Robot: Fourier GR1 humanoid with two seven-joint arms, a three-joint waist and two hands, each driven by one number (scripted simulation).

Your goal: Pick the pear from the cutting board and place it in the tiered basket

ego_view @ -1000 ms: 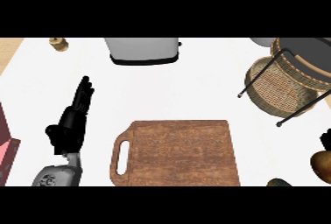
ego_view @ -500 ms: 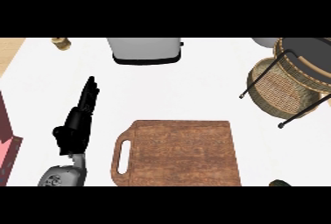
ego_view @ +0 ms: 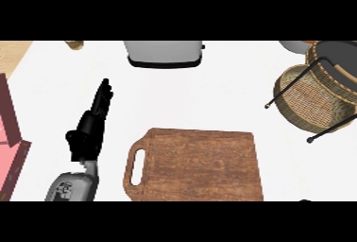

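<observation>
The brown wooden cutting board (ego_view: 199, 165) lies at the lower middle with its handle hole to the left, and nothing is on it. No pear shows anywhere in the head view. The wicker tiered basket (ego_view: 312, 97) on black wire legs stands at the right edge. My left hand (ego_view: 89, 130) rests left of the board, open, with straight fingers pointing away from me and holding nothing. My right hand is out of sight. A tiny dark sliver (ego_view: 304, 200) at the lower edge cannot be identified.
A grey toaster (ego_view: 165, 53) stands at the back middle. A dark red and pink object (ego_view: 10, 142) runs along the left edge. A small tan item (ego_view: 74, 44) sits at the back left. White counter (ego_view: 209, 99) lies between toaster, board and basket.
The dark shapes seen at the right edge one second ago have slipped out of the picture. Everything else has shifted slightly rightward in the view. The left hand keeps its pose.
</observation>
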